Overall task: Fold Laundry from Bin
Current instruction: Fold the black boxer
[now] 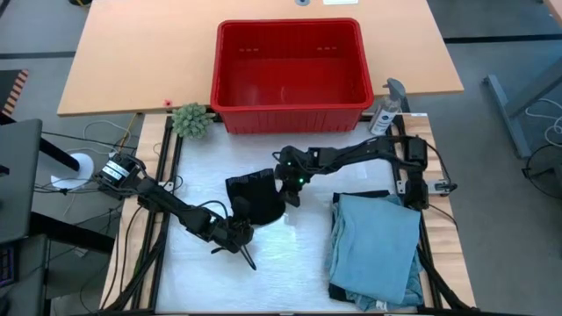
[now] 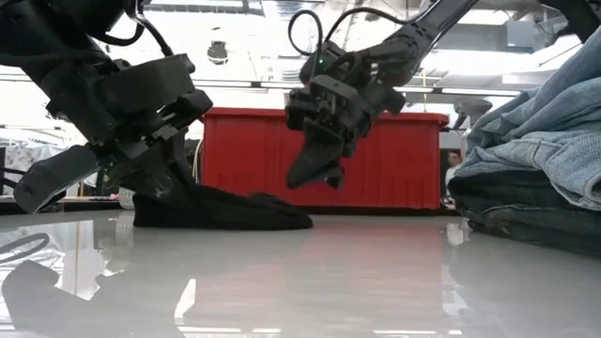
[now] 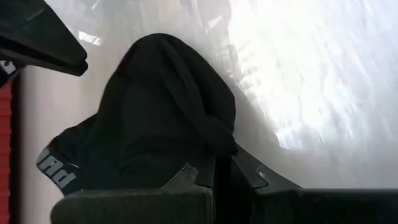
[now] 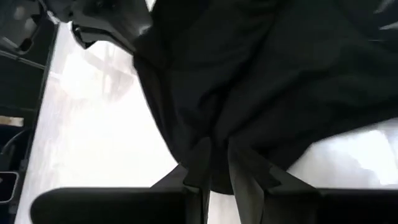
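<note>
A small black garment (image 1: 255, 200) lies flat on the white tabletop in front of the red bin (image 1: 290, 66). White lettering shows on its band (image 3: 57, 175). My left gripper (image 1: 241, 230) is at the garment's near-left end, shut on it. My right gripper (image 2: 310, 178) hangs a little above the garment's right end (image 2: 296, 222). Red bin wall shows between the two. Its fingers (image 4: 200, 163) stand a narrow gap apart with nothing between them. No laundry shows inside the bin in the high view. My left gripper pinches a ridge of black cloth (image 3: 214, 140) at the garment's near end between its two fingers. The fingers come slanting down from the table's near-left side. The garment lies low on the table (image 2: 225, 214), spread away from the fingers; how many layers are pinched cannot be told.
A stack of folded light blue denim pieces (image 1: 378, 250) lies at the table's right. In the low view the same stack (image 2: 540, 160) rises high. A green ball-shaped plant (image 1: 190, 120) and a spray bottle (image 1: 385, 114) stand beside the bin's near corners.
</note>
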